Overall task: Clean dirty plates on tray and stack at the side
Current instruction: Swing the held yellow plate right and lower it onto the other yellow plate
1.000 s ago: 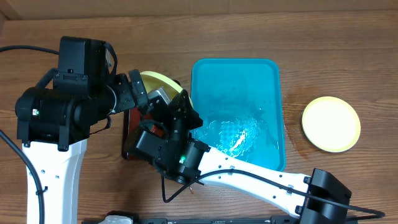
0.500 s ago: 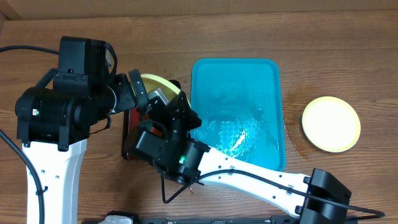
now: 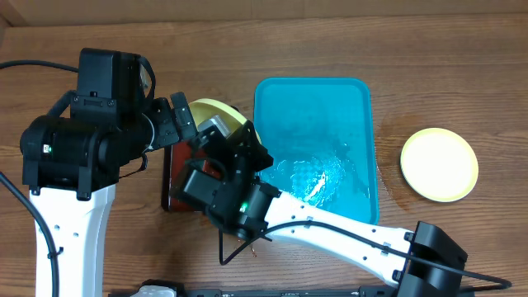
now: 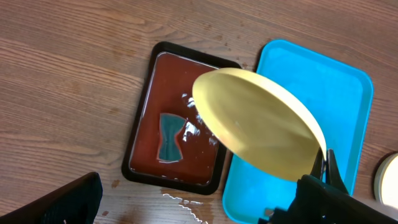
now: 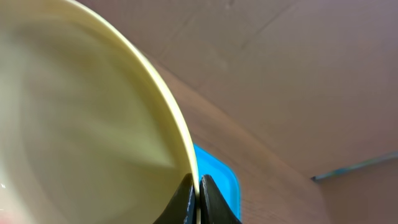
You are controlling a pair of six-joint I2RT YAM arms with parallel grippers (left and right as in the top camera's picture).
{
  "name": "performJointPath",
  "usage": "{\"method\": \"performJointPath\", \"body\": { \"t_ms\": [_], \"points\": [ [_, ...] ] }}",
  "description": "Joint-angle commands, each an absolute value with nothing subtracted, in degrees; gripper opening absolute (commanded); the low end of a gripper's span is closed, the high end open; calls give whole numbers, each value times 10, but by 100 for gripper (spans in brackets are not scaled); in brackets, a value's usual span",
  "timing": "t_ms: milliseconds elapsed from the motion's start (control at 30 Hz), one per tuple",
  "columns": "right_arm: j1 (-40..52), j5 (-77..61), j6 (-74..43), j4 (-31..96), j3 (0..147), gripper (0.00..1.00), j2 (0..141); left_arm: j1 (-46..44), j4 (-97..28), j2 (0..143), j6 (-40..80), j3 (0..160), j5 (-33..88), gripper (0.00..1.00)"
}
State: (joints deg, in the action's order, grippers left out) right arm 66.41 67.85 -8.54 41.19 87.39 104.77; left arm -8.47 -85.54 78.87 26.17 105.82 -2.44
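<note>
Right gripper (image 5: 198,186) clamped on rim of pale yellow plate (image 4: 255,124) — round, shallow, smooth plastic, tilted above glossy black tray (image 4: 155,93) beside teal tray (image 4: 348,99), mid-desk — left gripper (image 3: 180,124) fingers apart.

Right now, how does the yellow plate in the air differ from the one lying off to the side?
The raised plate is tilted, pinched at its rim by the right end effector; the side plate lies flat on the table. The raised plate is left of the teal tray, by the black tray; the side plate is right of that teal tray. Both are round and pale yellow.
</note>
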Motion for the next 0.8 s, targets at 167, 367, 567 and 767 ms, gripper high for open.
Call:
{"method": "performJointPath", "body": {
  "t_ms": [167,367,567,767],
  "points": [
    [541,237,-328,434,890,4,1002,-83,-854,791,257,1066,-36,100],
    [354,-5,-346,450,890,4,913,-83,-854,791,257,1066,-36,100],
    [90,-89,-345,544,890,4,849,-83,-854,791,257,1066,-36,100],
    [-158,-80,-296,686,857,4,870,-83,-854,791,257,1066,-36,100]
  ]
}}
